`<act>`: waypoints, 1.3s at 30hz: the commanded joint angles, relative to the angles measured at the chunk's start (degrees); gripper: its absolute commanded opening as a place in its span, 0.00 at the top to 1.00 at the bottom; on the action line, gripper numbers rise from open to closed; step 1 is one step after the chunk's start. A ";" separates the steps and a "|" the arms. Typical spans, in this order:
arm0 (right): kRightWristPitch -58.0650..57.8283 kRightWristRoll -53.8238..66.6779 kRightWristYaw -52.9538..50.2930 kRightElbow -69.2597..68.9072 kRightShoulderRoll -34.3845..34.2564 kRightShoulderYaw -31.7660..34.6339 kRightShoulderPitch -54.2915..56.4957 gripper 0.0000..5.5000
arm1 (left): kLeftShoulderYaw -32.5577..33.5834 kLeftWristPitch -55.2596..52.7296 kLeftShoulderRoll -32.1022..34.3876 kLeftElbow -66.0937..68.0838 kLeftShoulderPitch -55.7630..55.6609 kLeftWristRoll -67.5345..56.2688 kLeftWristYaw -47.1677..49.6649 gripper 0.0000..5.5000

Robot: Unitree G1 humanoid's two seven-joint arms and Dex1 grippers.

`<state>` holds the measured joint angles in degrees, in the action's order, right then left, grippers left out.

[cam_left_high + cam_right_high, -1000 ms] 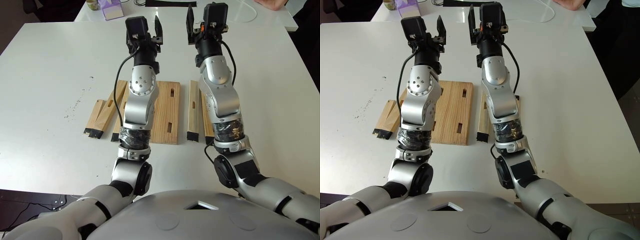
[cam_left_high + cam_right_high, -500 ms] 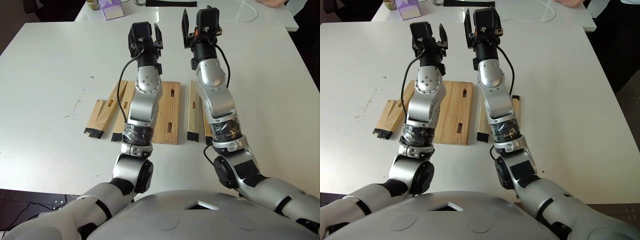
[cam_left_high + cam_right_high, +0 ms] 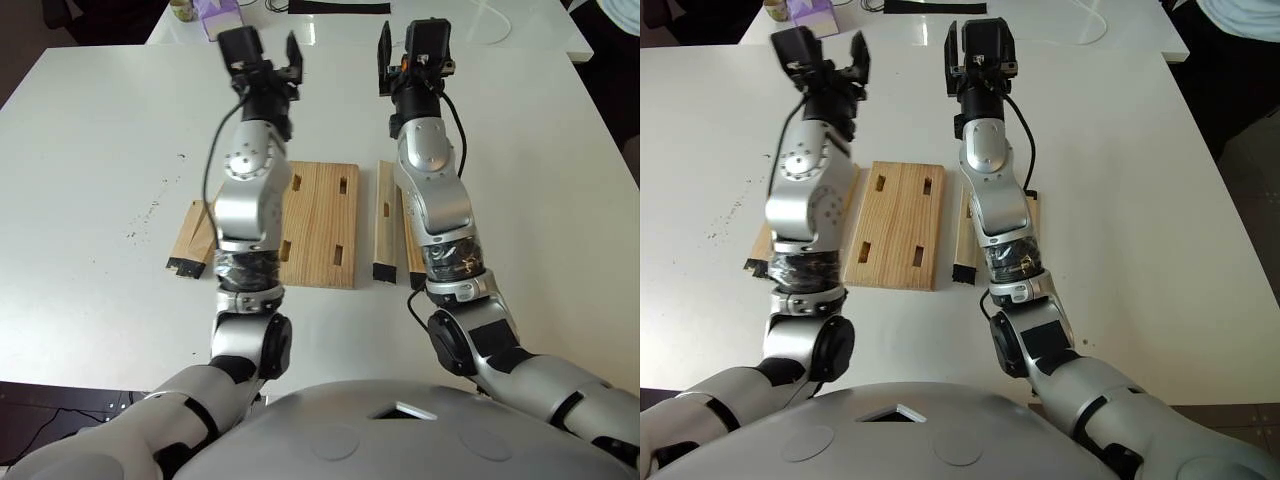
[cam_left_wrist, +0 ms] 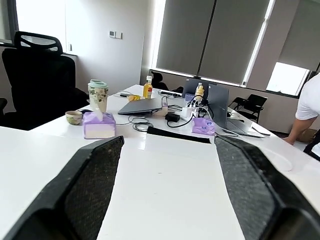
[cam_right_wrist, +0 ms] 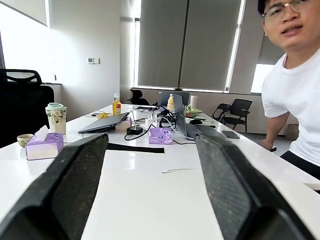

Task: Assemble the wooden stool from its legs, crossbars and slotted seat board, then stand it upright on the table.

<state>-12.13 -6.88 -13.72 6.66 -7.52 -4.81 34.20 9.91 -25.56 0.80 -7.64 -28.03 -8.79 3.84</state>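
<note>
Seat board point(image 3: 318, 222): stiff, probably light; pinch across a long edge. Left gripper point(image 3: 268, 55) and right gripper point(image 3: 405, 50) hover at 12 o'clock, jaws wide, empty.

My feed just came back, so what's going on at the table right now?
Nothing is being handled at this moment. The left gripper and the right gripper are both open and empty, held above the white table beyond the stool parts. The slotted seat board lies flat between the arms. Wooden pieces lie to its left, partly under the left arm, and long wooden strips lie to its right. No piece is joined to another, so assembly has not started.
</note>
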 commanded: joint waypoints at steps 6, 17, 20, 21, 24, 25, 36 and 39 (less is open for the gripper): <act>-1.10 1.39 -0.59 -4.35 -0.19 3.71 -4.63 0.42 | 9.49 -4.03 20.72 3.02 9.28 -9.56 -22.77 0.39; -1.70 -0.52 -0.47 -9.10 1.79 3.63 -9.56 0.42 | 7.35 -2.19 41.52 18.45 20.52 -7.41 -44.96 0.39; -2.24 -0.58 -1.32 -10.77 1.42 4.11 -11.46 0.42 | 3.40 -1.32 41.91 21.31 19.21 -6.04 -47.90 0.39; -2.34 -0.69 -1.56 -10.91 1.23 4.09 -11.91 0.42 | 2.36 -1.38 41.55 22.35 18.11 -5.89 -48.45 0.39; -2.20 -0.90 -2.05 -10.76 0.71 3.93 -12.43 0.42 | 0.05 -1.28 41.03 24.97 15.91 -5.40 -48.84 0.39; -2.13 -0.92 -2.16 -10.73 0.59 3.91 -12.42 0.42 | -0.39 -1.37 41.12 25.45 15.60 -5.47 -49.06 0.39; -1.92 -1.35 -4.74 -12.53 -0.18 5.06 -15.22 0.42 | -3.81 0.25 43.65 31.02 14.52 -1.67 -51.96 0.39; -1.79 -1.25 -5.48 -12.61 -0.33 5.09 -15.35 0.42 | -4.21 -0.66 44.64 30.02 15.67 -1.57 -53.69 0.39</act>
<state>-13.64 -7.72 -18.44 -5.15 -6.41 0.33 20.05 6.46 -25.53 43.32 23.05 -12.77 -10.98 -48.43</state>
